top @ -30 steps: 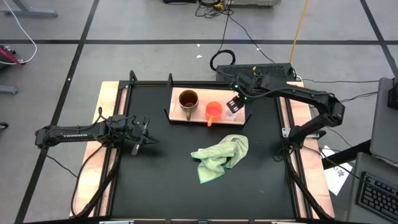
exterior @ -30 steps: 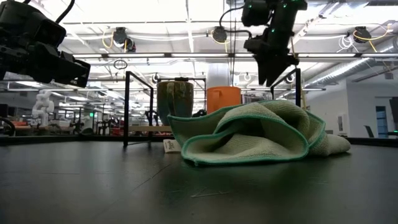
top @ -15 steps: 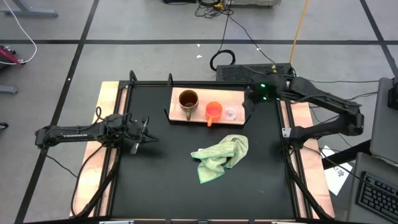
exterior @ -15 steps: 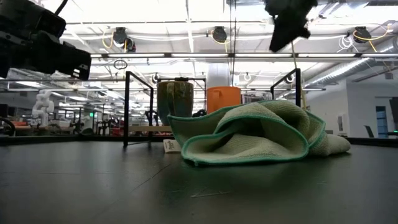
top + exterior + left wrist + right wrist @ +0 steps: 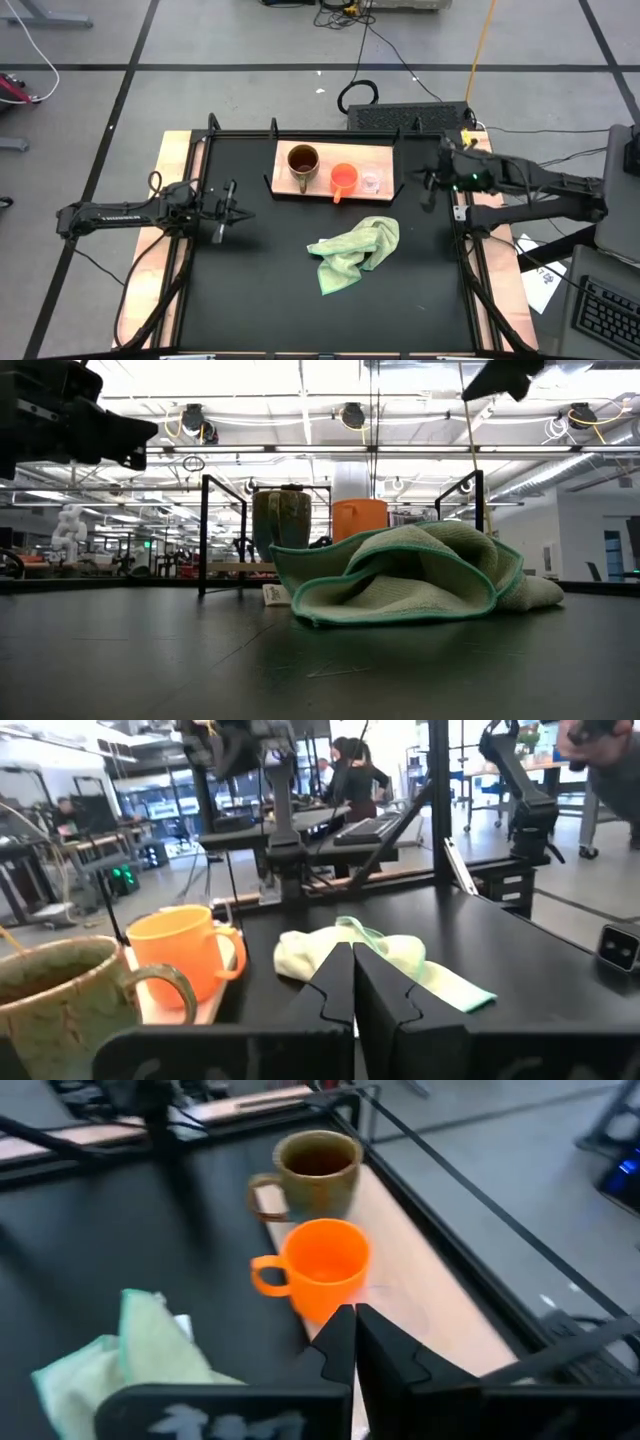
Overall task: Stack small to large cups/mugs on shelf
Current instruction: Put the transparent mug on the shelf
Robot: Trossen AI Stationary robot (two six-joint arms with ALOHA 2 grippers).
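Nearest you on the desk (image 5: 260,270) lies the light green cloth (image 5: 352,253), crumpled and soft; it is no part of the job, so leave it. To its left the left gripper (image 5: 226,210) waits above the desk, fingers (image 5: 330,992) pressed together on nothing. At the desk's right edge the right gripper (image 5: 430,187) hangs clear of the shelf, and its fingers (image 5: 340,1342) are likewise together and empty.

Beyond the cloth, the shelf (image 5: 385,156) carries all three vessels in a row: the brown mug (image 5: 303,163) on the left, the orange cup (image 5: 343,179) in the middle with its handle toward the cloth, and the clear glass cup (image 5: 371,183) on the right, each apart from the next.

You should treat the glass as fragile and slippery: take it across the rim or wall with a modest squeeze. The orange cup looks light and stiff. The glazed mug is probably heaviest; pinch its wall near the handle.
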